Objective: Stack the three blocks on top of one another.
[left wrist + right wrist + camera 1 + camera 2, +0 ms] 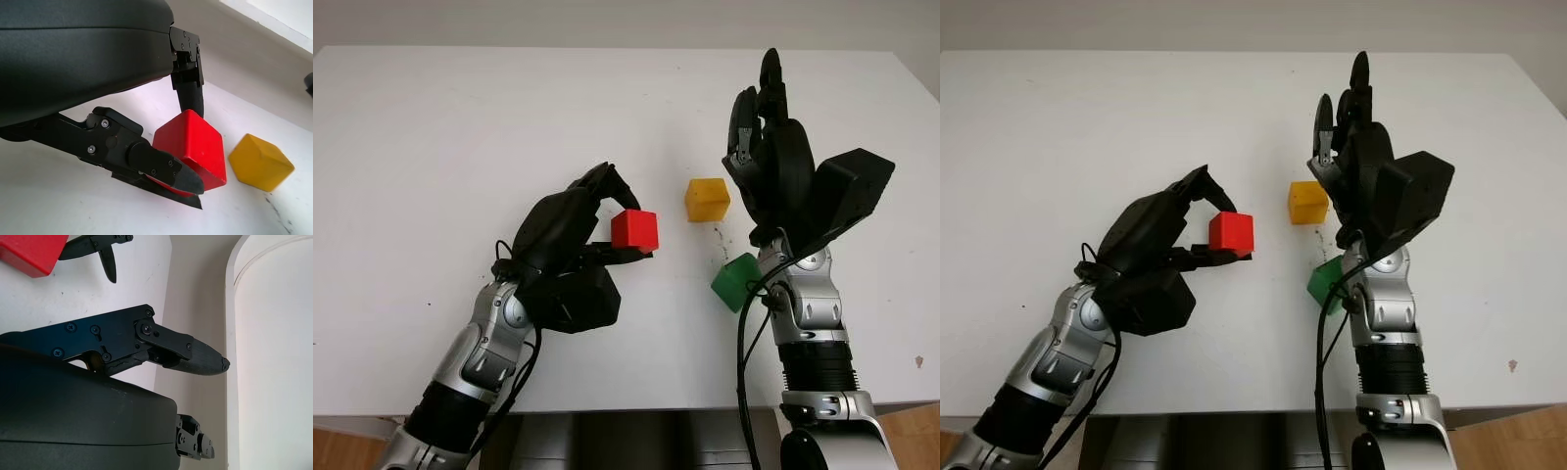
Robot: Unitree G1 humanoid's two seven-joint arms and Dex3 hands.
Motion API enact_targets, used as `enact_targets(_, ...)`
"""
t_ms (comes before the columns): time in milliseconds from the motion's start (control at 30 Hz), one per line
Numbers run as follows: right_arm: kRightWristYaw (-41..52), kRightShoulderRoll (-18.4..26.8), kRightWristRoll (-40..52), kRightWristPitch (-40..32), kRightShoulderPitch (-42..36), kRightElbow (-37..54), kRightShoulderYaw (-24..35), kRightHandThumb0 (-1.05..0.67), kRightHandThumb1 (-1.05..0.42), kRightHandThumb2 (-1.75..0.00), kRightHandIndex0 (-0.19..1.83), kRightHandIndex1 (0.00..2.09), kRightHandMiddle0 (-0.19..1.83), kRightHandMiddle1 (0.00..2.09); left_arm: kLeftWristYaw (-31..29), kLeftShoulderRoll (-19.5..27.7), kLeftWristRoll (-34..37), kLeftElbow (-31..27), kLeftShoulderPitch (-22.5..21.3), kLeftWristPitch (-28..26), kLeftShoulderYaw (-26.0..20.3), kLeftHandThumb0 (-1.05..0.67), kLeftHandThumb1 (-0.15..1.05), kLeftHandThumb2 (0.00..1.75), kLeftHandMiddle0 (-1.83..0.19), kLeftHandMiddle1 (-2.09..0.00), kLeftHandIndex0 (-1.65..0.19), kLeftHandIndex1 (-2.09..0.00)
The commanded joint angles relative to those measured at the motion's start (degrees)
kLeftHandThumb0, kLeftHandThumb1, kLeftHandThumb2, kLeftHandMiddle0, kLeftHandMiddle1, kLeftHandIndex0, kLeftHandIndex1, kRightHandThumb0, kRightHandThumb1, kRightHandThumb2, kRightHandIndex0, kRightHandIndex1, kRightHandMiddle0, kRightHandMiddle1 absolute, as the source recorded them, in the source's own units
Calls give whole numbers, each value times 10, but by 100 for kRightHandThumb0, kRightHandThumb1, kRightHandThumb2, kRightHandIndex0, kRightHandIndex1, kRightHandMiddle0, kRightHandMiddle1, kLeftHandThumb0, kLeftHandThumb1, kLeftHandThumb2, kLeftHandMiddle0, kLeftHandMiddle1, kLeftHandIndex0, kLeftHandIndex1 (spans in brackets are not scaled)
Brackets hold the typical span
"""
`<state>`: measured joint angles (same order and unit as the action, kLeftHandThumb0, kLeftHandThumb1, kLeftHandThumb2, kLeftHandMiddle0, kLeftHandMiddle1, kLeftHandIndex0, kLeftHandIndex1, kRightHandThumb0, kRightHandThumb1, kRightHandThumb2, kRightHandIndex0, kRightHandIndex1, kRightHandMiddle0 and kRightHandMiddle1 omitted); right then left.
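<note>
the first block [634, 229] sits between the fingers [146, 164] of the left hand [570, 240], one finger above it and one below, over the table [460, 147]. a second block [707, 199] lies just right of those fingertips, apart from the first. the right hand [773, 166] hangs open just right of it, fingers pointing away. a third block [736, 282] lies nearer, below that hand's wrist.
</note>
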<state>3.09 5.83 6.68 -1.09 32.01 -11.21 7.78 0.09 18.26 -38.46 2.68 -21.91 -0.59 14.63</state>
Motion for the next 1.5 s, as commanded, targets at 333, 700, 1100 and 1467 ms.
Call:
enact_targets(333,3,7,4,1,-3,8,4,-55,-105,-70,-19,0,-19,0,24,-4,-24,37,-5,-3,13,-44,105,12,-13,-6,-9,-184)
enact_targets(700,-3,6,4,-4,-3,12,4,-56,-105,-70,-19,0,-19,0,11,3,-33,42,-10,-16,22,-47,105,12,-12,-5,-10,-178)
enact_targets(1100,0,8,3,-2,0,8,3,-57,-105,-69,-19,0,-19,0,-39,18,-42,14,-10,-43,24,-50,105,8,-1,-4,-1,-125)
enact_targets(1467,-4,7,2,-11,0,15,2,-54,-105,-71,-19,0,-19,0,-97,35,-40,-16,-13,-59,25,-69,102,5,18,-2,7,-9)
